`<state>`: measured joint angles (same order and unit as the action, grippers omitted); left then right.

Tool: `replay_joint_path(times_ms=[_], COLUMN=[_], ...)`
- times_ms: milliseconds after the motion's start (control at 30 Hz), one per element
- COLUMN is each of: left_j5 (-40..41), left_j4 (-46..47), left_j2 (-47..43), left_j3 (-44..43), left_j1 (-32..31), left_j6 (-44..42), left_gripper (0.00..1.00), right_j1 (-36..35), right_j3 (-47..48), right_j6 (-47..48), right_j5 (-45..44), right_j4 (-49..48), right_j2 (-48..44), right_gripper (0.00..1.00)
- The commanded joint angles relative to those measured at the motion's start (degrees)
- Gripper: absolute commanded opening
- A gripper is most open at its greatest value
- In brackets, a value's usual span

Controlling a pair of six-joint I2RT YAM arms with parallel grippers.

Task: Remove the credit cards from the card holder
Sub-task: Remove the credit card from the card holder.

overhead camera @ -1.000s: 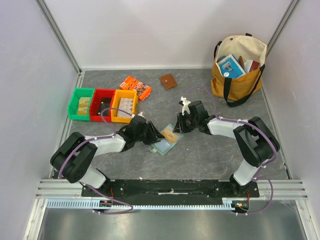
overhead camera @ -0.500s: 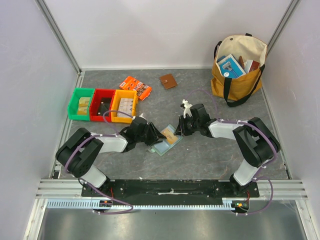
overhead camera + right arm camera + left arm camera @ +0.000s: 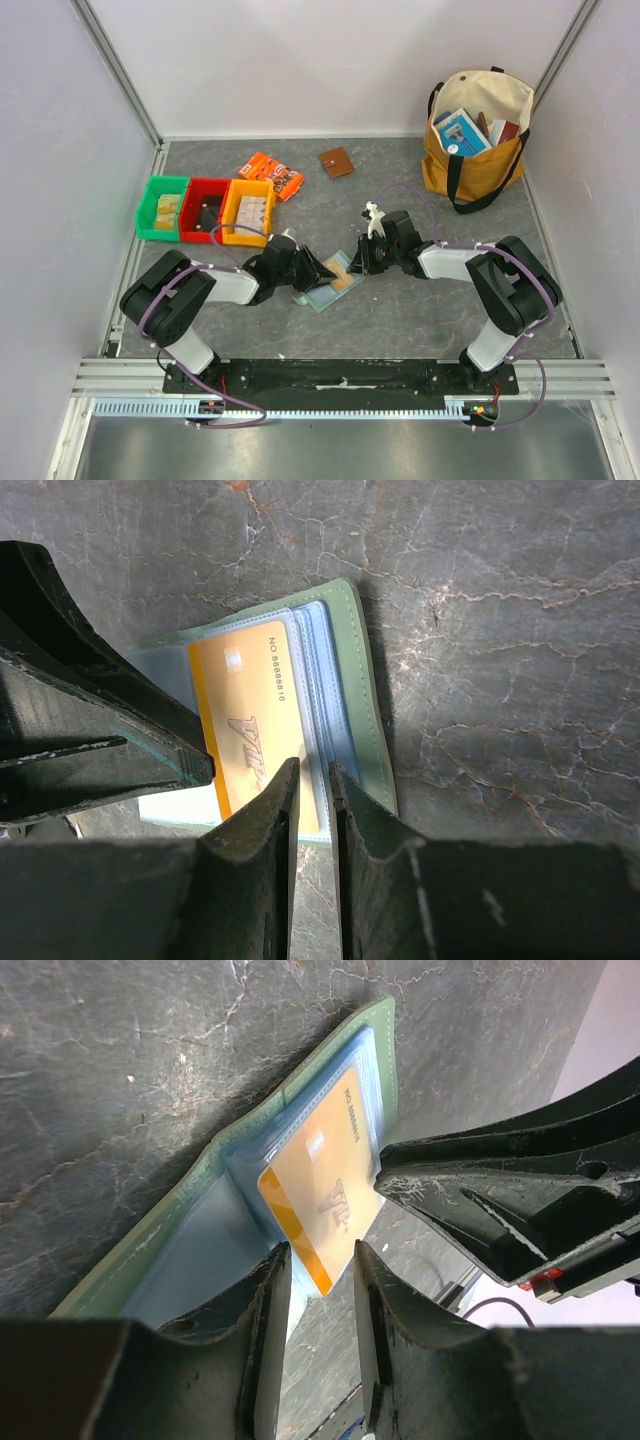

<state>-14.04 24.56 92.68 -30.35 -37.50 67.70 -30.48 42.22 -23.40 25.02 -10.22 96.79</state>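
Card holder — dark veined table

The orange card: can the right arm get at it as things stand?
Probably yes. The orange card lies face up in the open card holder, and the right fingers sit at its edge with nothing between. The left fingers crowd the opposite side without covering it.
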Motion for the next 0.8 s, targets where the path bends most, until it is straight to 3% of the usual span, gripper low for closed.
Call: replay_joint_path(times_ms=[0,300,767], left_j5=[-1.34,-2.39,-3.45], left_j4=[3.83,7.61,13.68], left_j2=[1.53,1.01,-0.48], left_j3=[0.2,1.96,3.98], left_j1=[-0.56,-0.65,-0.65], left_j6=[2.43,4.19,6.13], left_gripper=[0.37,0.27,0.25], right_j1=[-0.9,-1.07,-1.34], right_j3=[-1.0,-1.96,-2.4], right_j6=[-0.24,0.02,0.98], right_j5=[0.65,-0.49,-2.78], right_j4=[0.64,0.73,2.04], right_j2=[-0.99,-0.82,-0.82], right_gripper=[0.24,0.24,0.22])
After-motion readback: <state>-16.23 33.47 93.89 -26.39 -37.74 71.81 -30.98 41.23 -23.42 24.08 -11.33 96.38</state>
